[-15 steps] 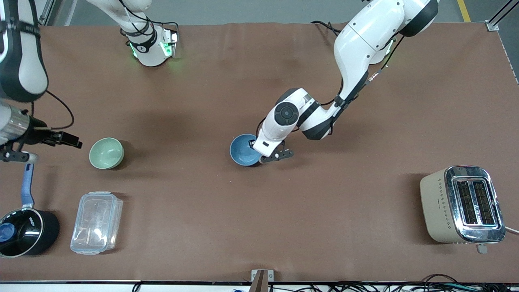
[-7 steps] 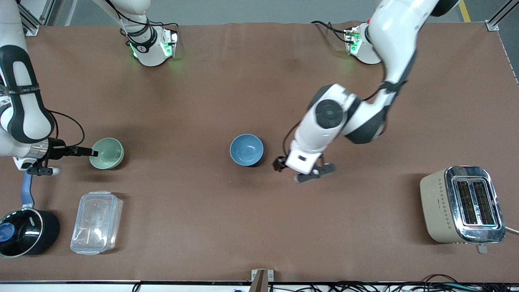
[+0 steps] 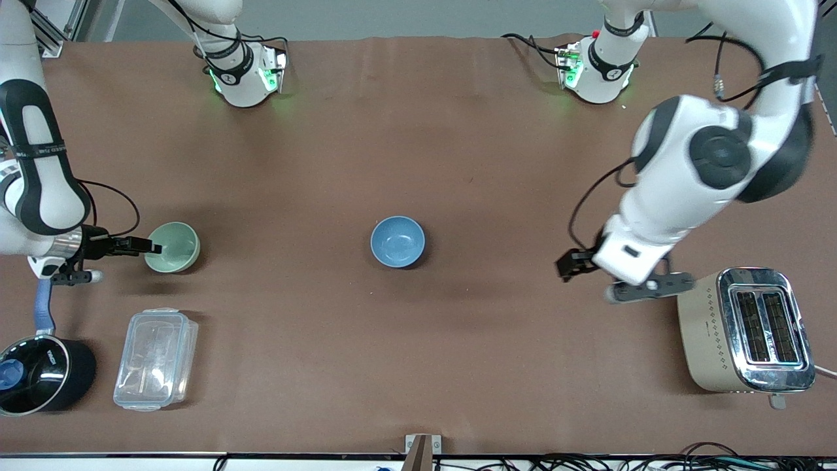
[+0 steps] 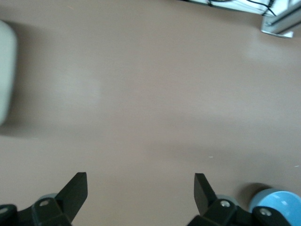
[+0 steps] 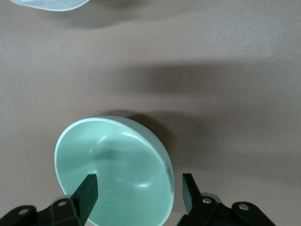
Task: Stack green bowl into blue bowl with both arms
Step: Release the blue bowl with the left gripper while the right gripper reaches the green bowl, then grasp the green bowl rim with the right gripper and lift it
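A: Start at the right arm's end of the brown-covered table (image 3: 418,366). What's there?

B: Black saucepan w/ blue handle (image 3: 40,366) closest to the front cam, and beside it a clear plastic lidded container (image 3: 155,358). Farther from the cam than both: the small pale mint-green bowl (image 3: 172,246), upright on the table.

A: And the right gripper (image 3: 152,248)?

B: At the green bowl's rim, on the side toward the right arm's end. Jaws spread. In the right wrist view (image 5: 138,194) one finger (image 5: 87,193) is over the bowl's inside (image 5: 117,169), the other (image 5: 188,190) outside the wall, so the rim sits between them. Can't tell if either finger touches it; not pinched.

A: Mid-table?

B: Small round sky-blue bowl (image 3: 397,241), upright, alone, well apart from the green one and from both grippers.

A: Left gripper (image 3: 573,265)?

B: Up over bare table between the blue bowl and the beige-and-chrome two-slot toaster (image 3: 745,329), near the toaster. Jaws spread wide, holding nothing: left wrist view (image 4: 140,190) shows just tabletop between the fingers, w/ the blue bowl (image 4: 277,207) at the frame edge.

A: Toaster's spot?

B: Left arm's end of the table, about as near the cam as the container.
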`<state>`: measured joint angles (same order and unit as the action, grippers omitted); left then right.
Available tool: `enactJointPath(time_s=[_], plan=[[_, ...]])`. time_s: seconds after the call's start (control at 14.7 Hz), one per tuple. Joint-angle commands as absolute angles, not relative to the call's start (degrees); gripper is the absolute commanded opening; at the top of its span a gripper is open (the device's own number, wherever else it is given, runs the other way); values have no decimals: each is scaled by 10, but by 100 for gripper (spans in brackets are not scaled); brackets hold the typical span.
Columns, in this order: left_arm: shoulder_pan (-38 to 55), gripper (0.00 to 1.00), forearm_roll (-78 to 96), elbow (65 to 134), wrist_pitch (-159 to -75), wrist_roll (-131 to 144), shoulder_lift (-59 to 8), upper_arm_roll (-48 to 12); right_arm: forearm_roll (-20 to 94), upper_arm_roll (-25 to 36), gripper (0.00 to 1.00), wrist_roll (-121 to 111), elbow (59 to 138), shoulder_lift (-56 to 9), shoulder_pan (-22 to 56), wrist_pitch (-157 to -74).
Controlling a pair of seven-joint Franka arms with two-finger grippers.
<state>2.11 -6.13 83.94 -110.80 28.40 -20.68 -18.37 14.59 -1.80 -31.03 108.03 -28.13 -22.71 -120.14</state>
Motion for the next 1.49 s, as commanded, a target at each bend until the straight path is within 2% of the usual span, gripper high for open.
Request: enactJointPath(time_s=[0.0, 0.34, 0.41, 0.61, 0.68, 0.88, 1.02, 1.22, 1.43], plan=[[-11, 100, -70, 852, -1079, 228, -167, -190, 159, -25, 81, -350, 1087, -276, -241, -1203], [-59, 100, -64, 852, -1014, 166, -121, -190, 176, -25, 81, -398, 1087, -294, -245, -1236], [-64, 100, -63, 852, -1001, 153, -112, -190, 176, -25, 78, -398, 1087, -296, -245, -1236], [-79, 100, -63, 853, -975, 119, -86, -188, 177, -25, 43, -399, 1088, -296, -245, -1233], [-80, 100, -62, 853, -965, 103, -77, -185, 177, -25, 27, -398, 1088, -296, -243, -1230], [-71, 100, -46, 860, -940, 61, -44, -154, 178, -27, 5, -396, 1103, -294, -237, -1227], [-62, 100, -18, 867, -919, 39, -26, -128, 178, -29, 3, -385, 1102, -287, -227, -1206], [3, 100, -15, 867, -889, 31, -10, -54, 178, -29, 3, -304, 1099, -244, -204, -1131], [18, 100, -13, 883, -880, 23, 14, -42, 178, -30, 3, -223, 1101, -194, -170, -1090]])
